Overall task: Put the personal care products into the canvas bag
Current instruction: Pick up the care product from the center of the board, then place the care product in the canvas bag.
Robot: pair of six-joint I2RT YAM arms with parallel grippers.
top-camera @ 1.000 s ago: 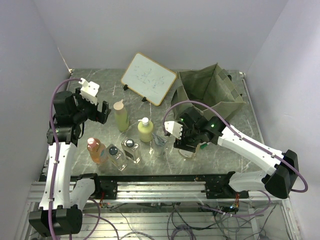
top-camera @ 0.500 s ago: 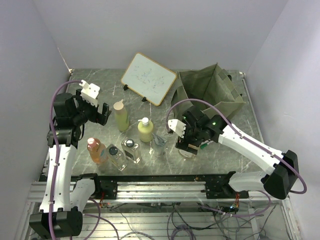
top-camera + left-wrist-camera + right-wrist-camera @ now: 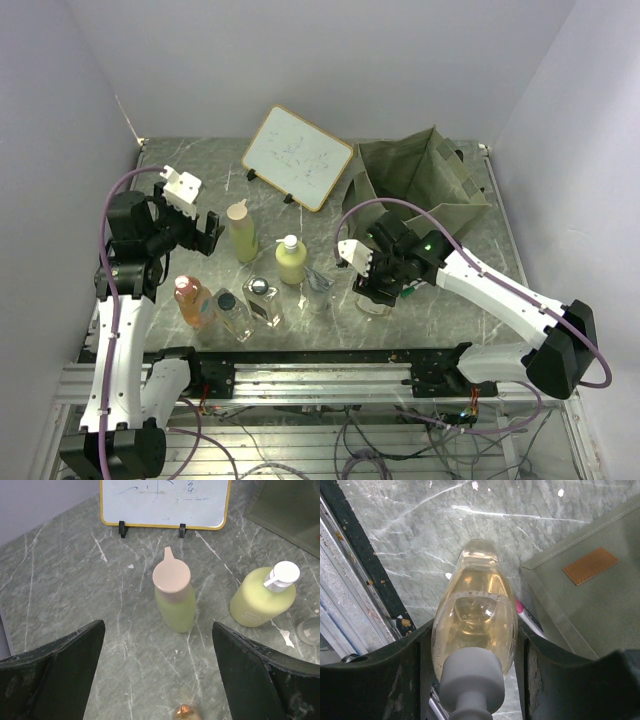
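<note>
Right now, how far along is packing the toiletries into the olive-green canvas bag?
Done: nothing shows inside the olive-green canvas bag. In hand: the right gripper is clamped on a clear amber bottle on the table beside the bag; the left gripper hangs open above the pale-green bottle. Left: those two, the yellow-green pump bottle, orange-pink bottle, two square clear glass bottles and clear pouch.

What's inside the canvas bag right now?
Only bare olive lining shows inside the canvas bag. Its near wall hides part of the floor, so something could lie there unseen.
</note>
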